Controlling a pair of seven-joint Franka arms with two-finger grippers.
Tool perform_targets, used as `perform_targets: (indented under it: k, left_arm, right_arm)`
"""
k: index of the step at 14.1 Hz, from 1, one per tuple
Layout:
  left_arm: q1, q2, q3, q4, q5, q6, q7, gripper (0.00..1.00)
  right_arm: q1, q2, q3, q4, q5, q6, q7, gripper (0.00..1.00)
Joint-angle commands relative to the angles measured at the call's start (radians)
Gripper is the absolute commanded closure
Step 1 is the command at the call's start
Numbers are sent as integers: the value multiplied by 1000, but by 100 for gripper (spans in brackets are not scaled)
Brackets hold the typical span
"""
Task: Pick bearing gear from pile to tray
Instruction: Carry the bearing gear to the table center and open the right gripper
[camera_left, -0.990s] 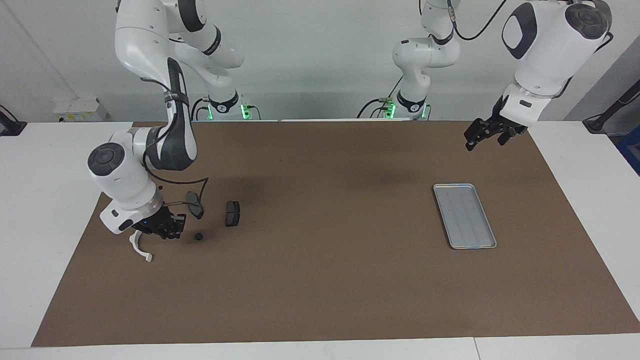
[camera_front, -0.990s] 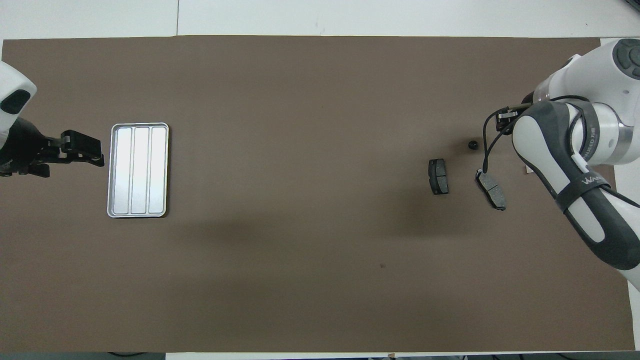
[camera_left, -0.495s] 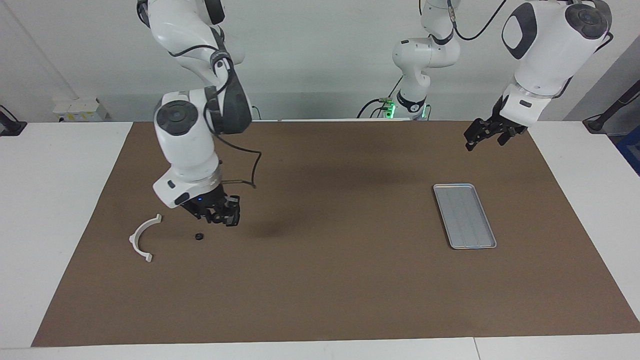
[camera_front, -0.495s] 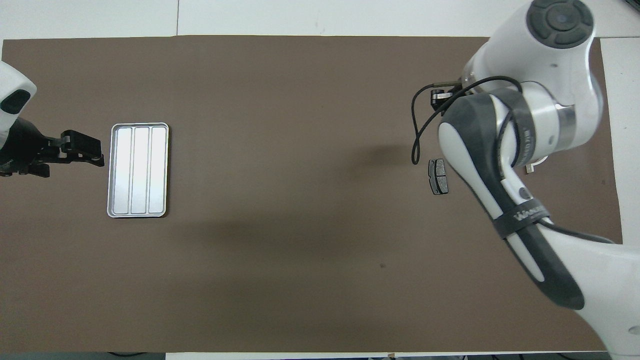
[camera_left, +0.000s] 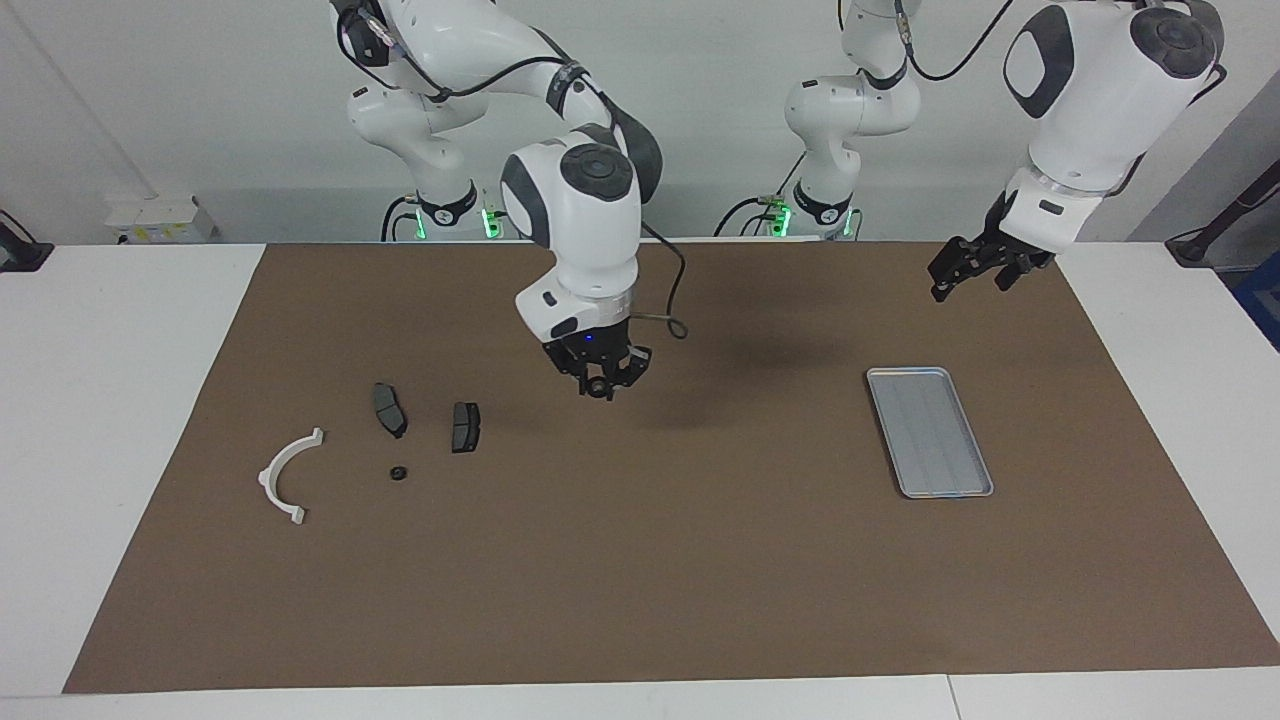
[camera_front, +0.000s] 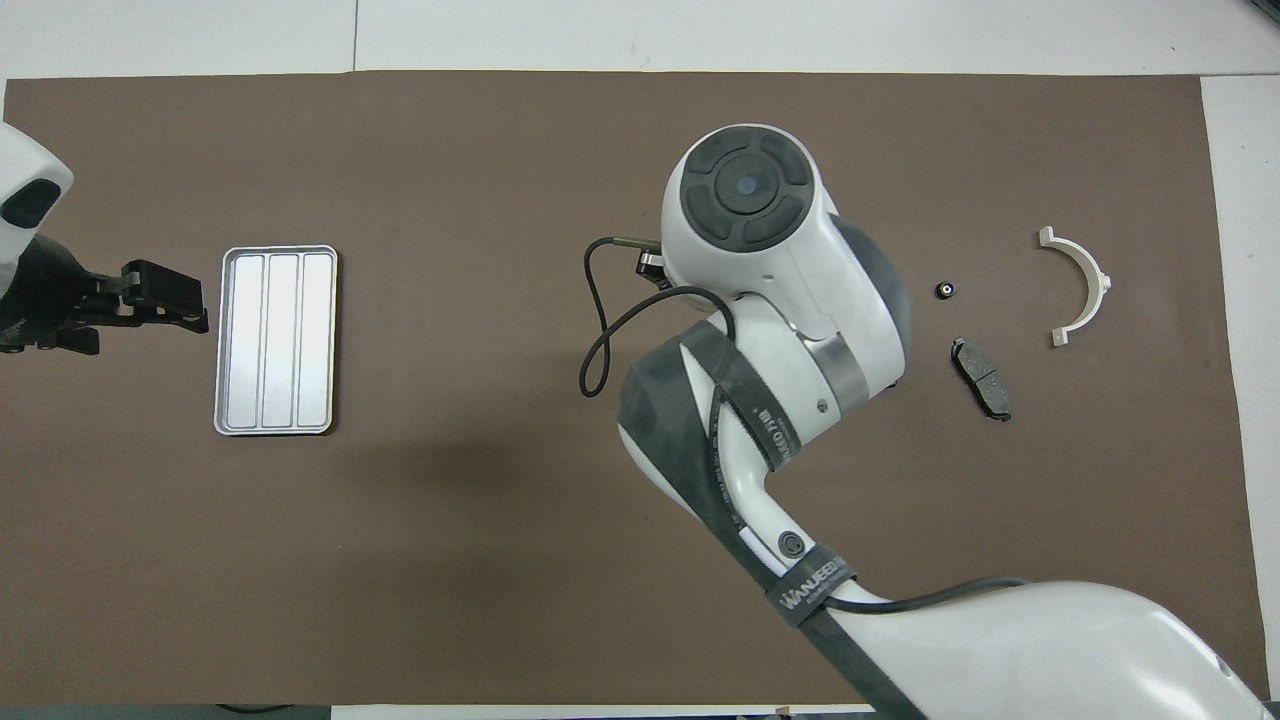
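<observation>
Bearing gear (camera_left: 598, 389), a small dark ring, looks pinched between the fingertips of the right gripper (camera_left: 598, 384), which is raised over the mat (camera_left: 700, 560), well apart from the tray (camera_left: 905, 371). I judge this the carry; next comes travel over the tray and a release.

The facing view shows two brake-pad plates (camera_left: 388, 410) (camera_left: 465, 427), one loose ring (camera_left: 398, 472), one white bracket (camera_left: 288, 475) and one tray. The left gripper (camera_left: 975, 272), fingers spread, waits over the mat near the tray.

Overhead, the right arm (camera_front: 760, 330) hides its gripper and one plate. One plate (camera_front: 982, 378), the ring (camera_front: 945, 290), the bracket (camera_front: 1080, 285), the tray (camera_front: 278, 248) and the left gripper (camera_front: 165, 300) show.
</observation>
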Motion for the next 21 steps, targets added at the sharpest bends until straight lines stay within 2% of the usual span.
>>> perform_targets:
  k: [1, 12, 21]
  left_arm:
    - [5, -7, -4, 4, 13, 0, 6, 0]
    - [5, -7, -4, 4, 13, 0, 6, 0]
    - [5, -7, -4, 2, 13, 0, 6, 0]
  right_arm:
    - [11, 15, 3, -77, 8, 125, 65, 100]
    - [47, 81, 3, -174, 52, 280, 112, 100]
    - [31, 72, 3, -313, 57, 389, 64, 100]
